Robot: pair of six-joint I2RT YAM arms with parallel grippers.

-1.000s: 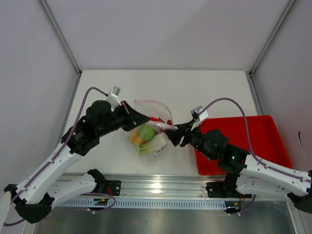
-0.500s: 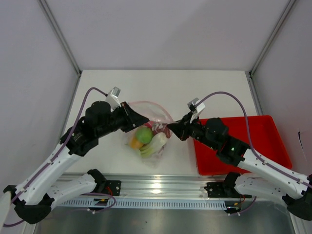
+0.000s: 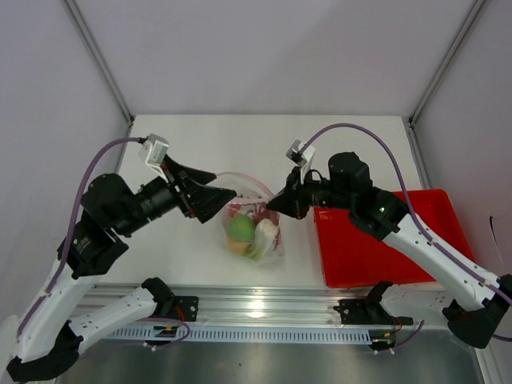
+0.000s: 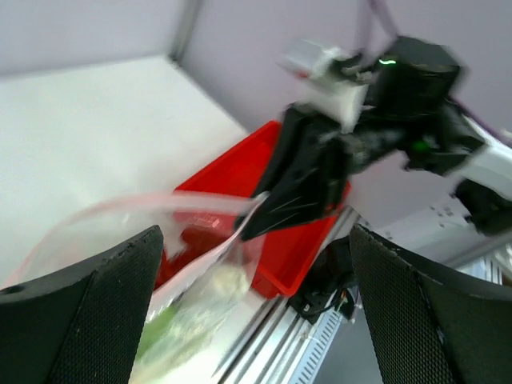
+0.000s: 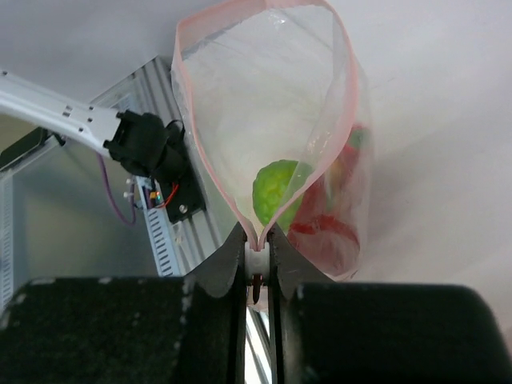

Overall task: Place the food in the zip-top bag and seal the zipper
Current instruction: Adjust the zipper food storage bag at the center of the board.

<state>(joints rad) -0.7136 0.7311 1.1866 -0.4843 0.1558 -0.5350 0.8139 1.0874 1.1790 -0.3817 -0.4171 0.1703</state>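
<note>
Right gripper (image 3: 274, 206): clenched on one corner of the bag (image 3: 248, 186), pinching right where the zipper (image 5: 194, 134) comes to a point. The right wrist view shows the two fingers tight on the pink strip.

Left gripper (image 3: 222, 185): jaws spread wide, holding nothing. It sits just beside the far end of the bag mouth, and I can't tell if a finger brushes the plastic.

Bag: on the table (image 3: 240, 136) between the two arms, mouth end up at the grippers and belly sagging toward the near edge. Whether the bottom rests on the table or hangs, can't say.

Food (image 3: 238, 228): already inside. There's a green fruit, a pale stalk and something red low down in the bag. I see nothing in the tray (image 3: 400, 240).

Zipper: not sealed, the strip gapes in a big loop.

Key relation: the mouth's long axis runs roughly left-right, from the right jaws' pinched corner across to the left jaws. The free end is on the left arm's side, so that arm is the nearer one.

Next, my guess: left jaws close on the strip, then press along it toward the pinched corner.

Risk: thin, floppy strip, easy to miss.
</note>
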